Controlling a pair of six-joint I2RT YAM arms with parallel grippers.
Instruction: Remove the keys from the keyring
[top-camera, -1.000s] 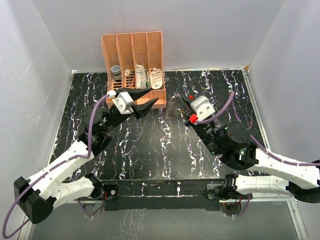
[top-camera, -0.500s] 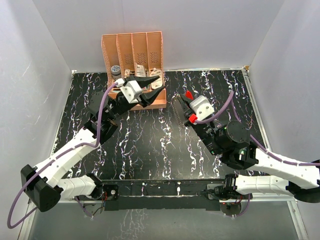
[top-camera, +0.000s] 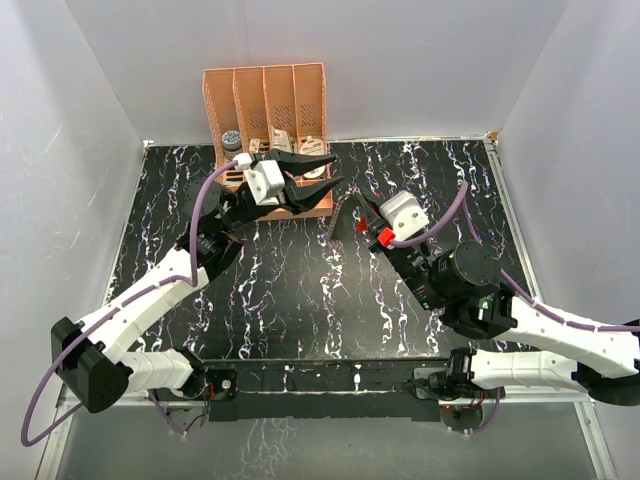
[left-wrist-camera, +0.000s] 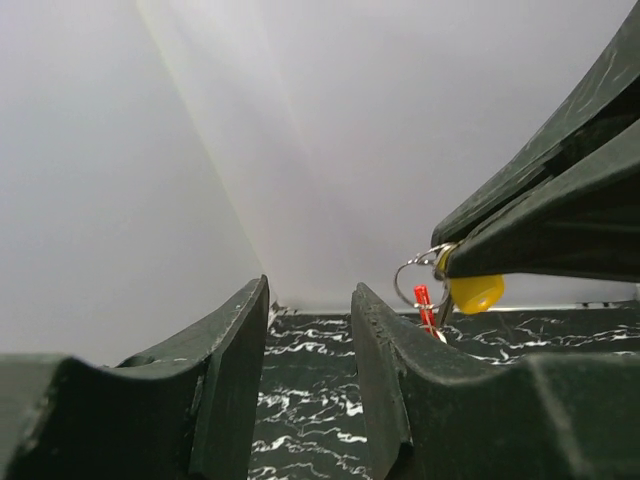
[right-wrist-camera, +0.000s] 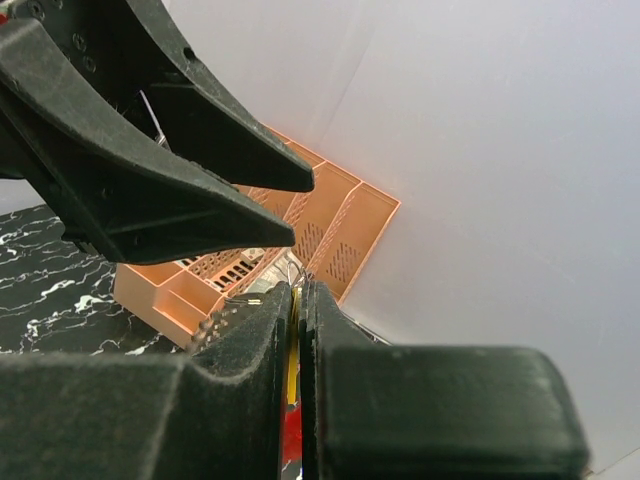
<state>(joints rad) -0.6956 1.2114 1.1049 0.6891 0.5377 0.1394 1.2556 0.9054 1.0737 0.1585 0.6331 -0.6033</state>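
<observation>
Now R jaws pinch key (left-wrist-camera: 475, 292), keyring (left-wrist-camera: 399, 280) w/ tag (left-wrist-camera: 424, 303) dangling lengthwise down; L jaws spread.

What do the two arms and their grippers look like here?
The left arm and right arm have white shells with black joints. A lilac cable runs along each. The left gripper and right gripper have white bodies and black tapered fingers; the right shows a red part.

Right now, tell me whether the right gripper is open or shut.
Shut. The right gripper pinches the yellow key, the keyring hanging beside it.
</observation>
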